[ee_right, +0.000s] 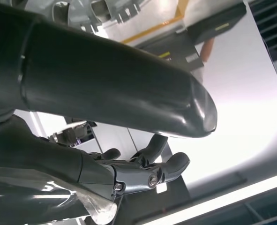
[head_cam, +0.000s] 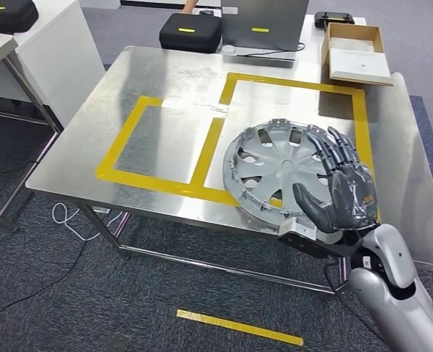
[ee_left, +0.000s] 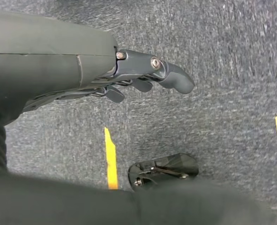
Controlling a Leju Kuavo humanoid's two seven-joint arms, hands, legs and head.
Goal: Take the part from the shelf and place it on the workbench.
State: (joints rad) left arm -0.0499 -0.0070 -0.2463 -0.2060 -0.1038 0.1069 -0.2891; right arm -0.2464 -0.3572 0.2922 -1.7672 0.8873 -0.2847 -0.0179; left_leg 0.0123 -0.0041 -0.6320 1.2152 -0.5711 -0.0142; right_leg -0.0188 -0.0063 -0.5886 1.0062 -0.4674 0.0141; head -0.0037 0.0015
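- The round silver plastic wheel cover [head_cam: 278,172], ringed with cut-out slots and spokes, lies flat on the shiny steel desk [head_cam: 164,81], at about 4 o'clock on the top, close to the near edge.
- It overlaps the near strip of the yellow tape outline [head_cam: 147,180], to the right of the near-left corner of the larger tape rectangle.
- The right hand [head_cam: 341,192] sits at the cover's 3 o'clock side, palm turned toward it, with the dark fingers [head_cam: 335,150] stretched out over the rim and the thick thumb [head_cam: 308,205] lying across the near edge of the disc.
- From the head view the fingers are spread and touch or nearly touch the cover; I cannot tell whether they clasp the rim or have let go of it.
- In the right wrist view the thumb runs large across the frame, the fingers are extended, and a bit of the cover's slotted rim shows past the thumb.
- The left hand [ee_left: 130,77] hangs over grey carpet [ee_left: 235,56], its fingers apart and holding nothing.
- At the desk's 12 o'clock edge stand a black zipped case [head_cam: 190,31] and a grey laptop [head_cam: 264,23]; a shallow open cardboard box [head_cam: 357,53] sits at 1 o'clock.
- A strip of yellow tape [head_cam: 239,326] lies on the carpet at 6 o'clock below the desk.
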